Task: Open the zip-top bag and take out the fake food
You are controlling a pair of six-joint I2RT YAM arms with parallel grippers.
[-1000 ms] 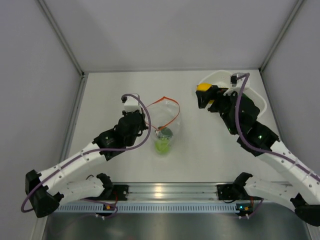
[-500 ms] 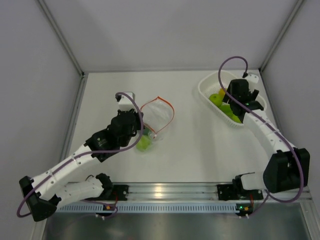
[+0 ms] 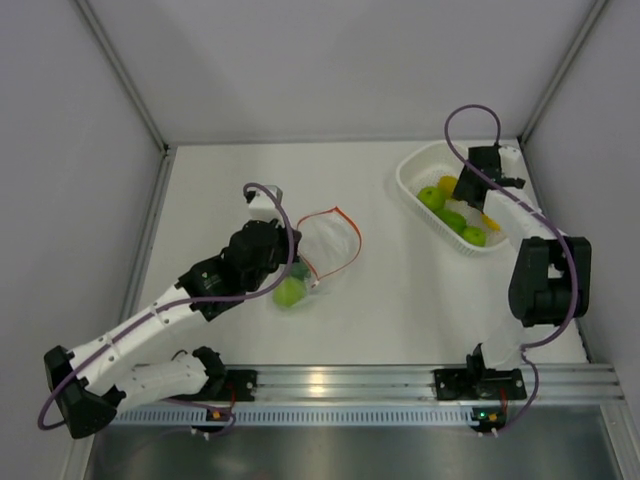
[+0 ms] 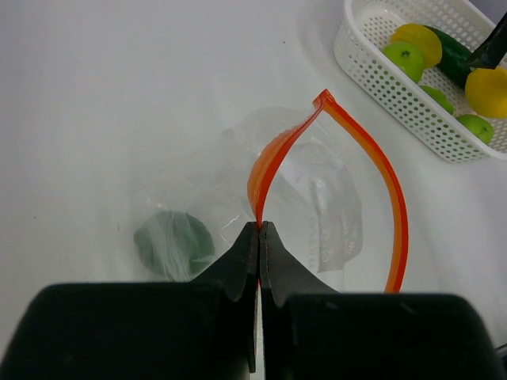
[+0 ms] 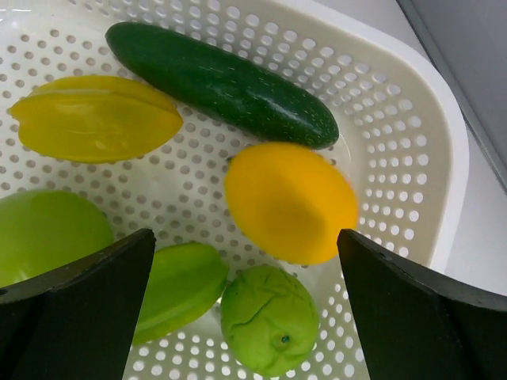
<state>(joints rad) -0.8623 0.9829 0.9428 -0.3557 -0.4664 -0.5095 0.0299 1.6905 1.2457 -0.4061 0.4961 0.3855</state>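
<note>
The zip-top bag (image 3: 328, 243) lies at the table's middle, its orange-red zip strip (image 4: 273, 150) pulled open into a loop. My left gripper (image 3: 291, 262) is shut on one side of that strip, as the left wrist view (image 4: 259, 227) shows. A green fruit (image 3: 290, 292) sits in the bag's near-left end; it shows as a dark-green lump through the plastic (image 4: 174, 241). My right gripper (image 5: 244, 241) is open and empty above the white basket (image 3: 408, 178). The basket holds a cucumber (image 5: 222, 83), a yellow star fruit (image 5: 95, 119), an orange-yellow fruit (image 5: 289, 202) and light-green fruits (image 5: 269, 317).
The white perforated basket (image 4: 372, 71) stands at the far right beside the right wall. Grey walls close the table on the left, back and right. A metal rail with the arm bases (image 3: 330, 382) runs along the near edge.
My right arm carried an orange-yellow fruit from the middle right to the basket and let it go. My left gripper shifted the bag left, then slightly right, keeping hold of the strip.
</note>
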